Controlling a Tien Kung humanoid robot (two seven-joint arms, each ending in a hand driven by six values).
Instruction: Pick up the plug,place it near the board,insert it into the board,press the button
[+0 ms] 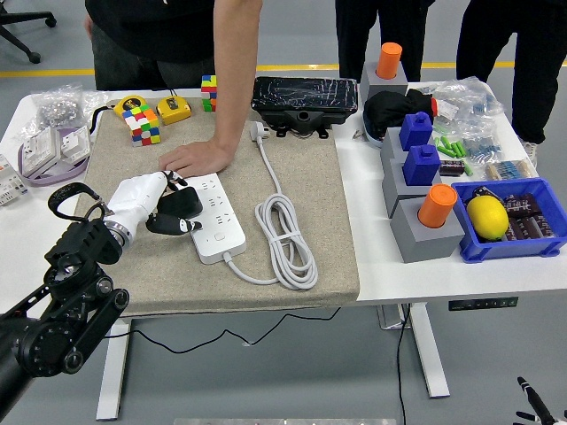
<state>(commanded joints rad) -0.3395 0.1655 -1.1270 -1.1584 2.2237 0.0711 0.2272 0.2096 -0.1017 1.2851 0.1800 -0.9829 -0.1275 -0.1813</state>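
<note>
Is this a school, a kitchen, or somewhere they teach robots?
Most likely a robot lab or workshop. A robot's left hand holds a black plug at a white power strip, people stand around the table, and a blue bin holds parts.

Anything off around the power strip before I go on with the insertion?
One thing: a person's hand lies flat on the mat, right at the far end of the white power strip, close to the left hand holding the black plug. The strip's cord is loosely coiled beside it. Nothing looks spilled or damaged.
</note>
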